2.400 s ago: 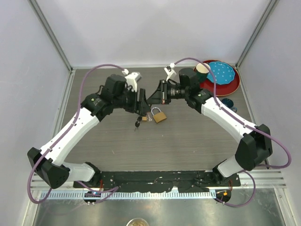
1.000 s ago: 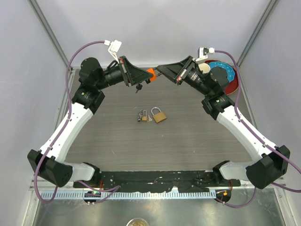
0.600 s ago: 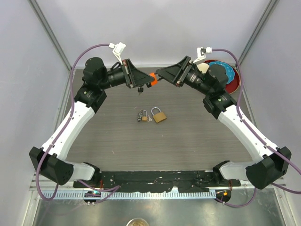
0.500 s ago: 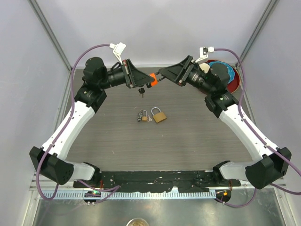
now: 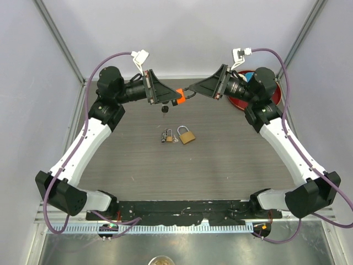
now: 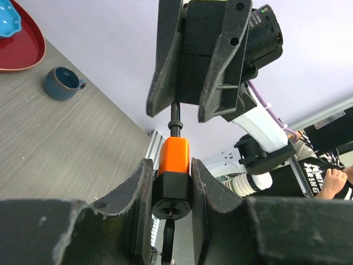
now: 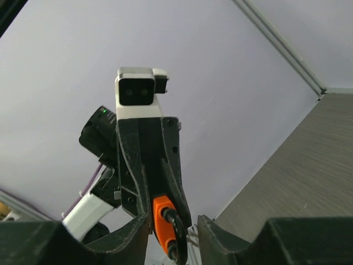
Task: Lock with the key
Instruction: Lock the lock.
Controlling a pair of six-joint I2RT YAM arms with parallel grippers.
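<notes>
An orange padlock (image 5: 179,96) with a black base is held in the air over the far middle of the table, and my left gripper (image 5: 174,98) is shut on its base (image 6: 172,193). A dark key (image 6: 168,234) sticks in the keyhole underneath and hangs down (image 5: 164,109). My right gripper (image 5: 190,89) faces the left one, and its fingers flank the black shackle (image 7: 177,234). The shackle lies close to one finger with a clear gap to the other, so the right gripper (image 7: 172,222) stands open. The left gripper (image 6: 172,185) clamps the black base from both sides.
A brass padlock (image 5: 186,136) and a small padlock with keys (image 5: 167,137) lie on the table below the grippers. A red plate (image 6: 19,47) holding a blue dish (image 5: 251,78) sits at the far right, with a small blue cup (image 6: 62,84) beside it.
The right gripper was shut on the lock's shackle; it has opened and let go of the shackle. The left gripper was open; it has closed on the lock's base and risen.
</notes>
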